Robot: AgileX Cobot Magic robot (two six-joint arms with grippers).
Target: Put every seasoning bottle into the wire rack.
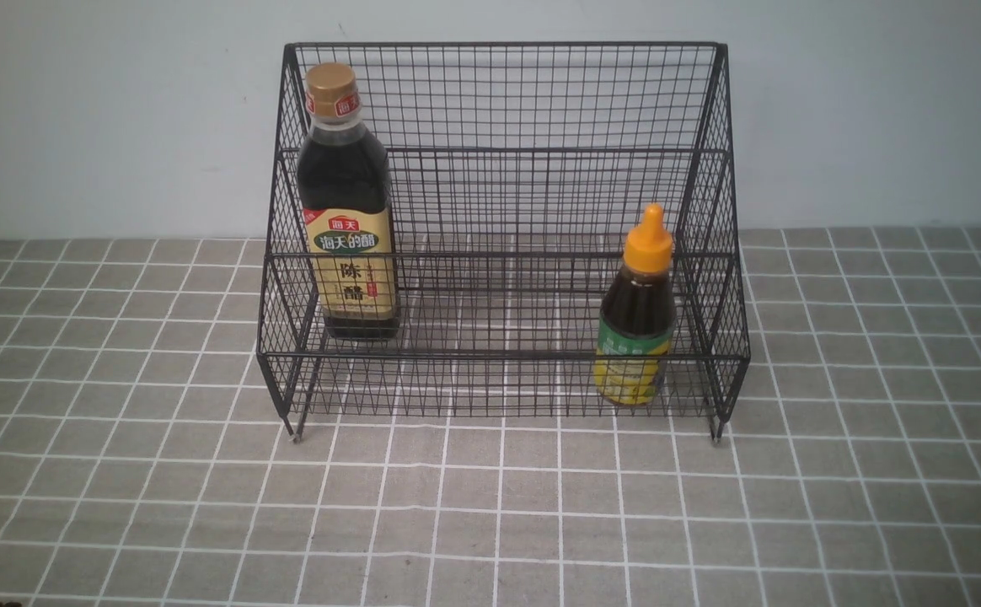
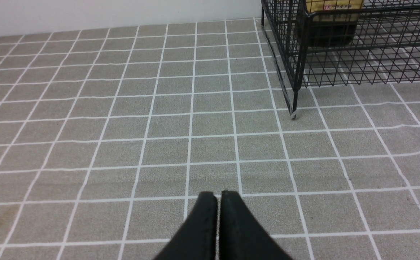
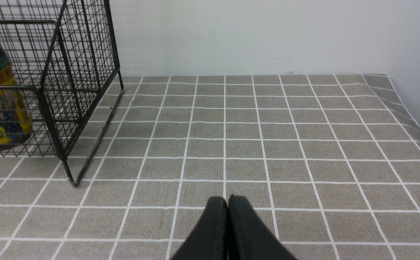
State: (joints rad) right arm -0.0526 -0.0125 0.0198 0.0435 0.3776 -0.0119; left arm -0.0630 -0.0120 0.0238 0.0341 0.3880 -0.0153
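Checked surface (image 1: 490,523) up front; both bottles sit in the wire rack (image 1: 503,211) at twelve o'clock, end effectors pressed together, empty — task looks finished.

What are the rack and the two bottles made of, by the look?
Rack: thin welded metal wire, matte black coating. Tall bottle: clear glass or plastic, can't tell; shiny gold cap, paper-like label. Short bottle: likely squeezable plastic, orange plastic nozzle cap, glossy label.

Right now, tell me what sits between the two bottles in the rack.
Nothing: in the front view, only bare wire rack shelf separates the tall bottle from the short bottle.
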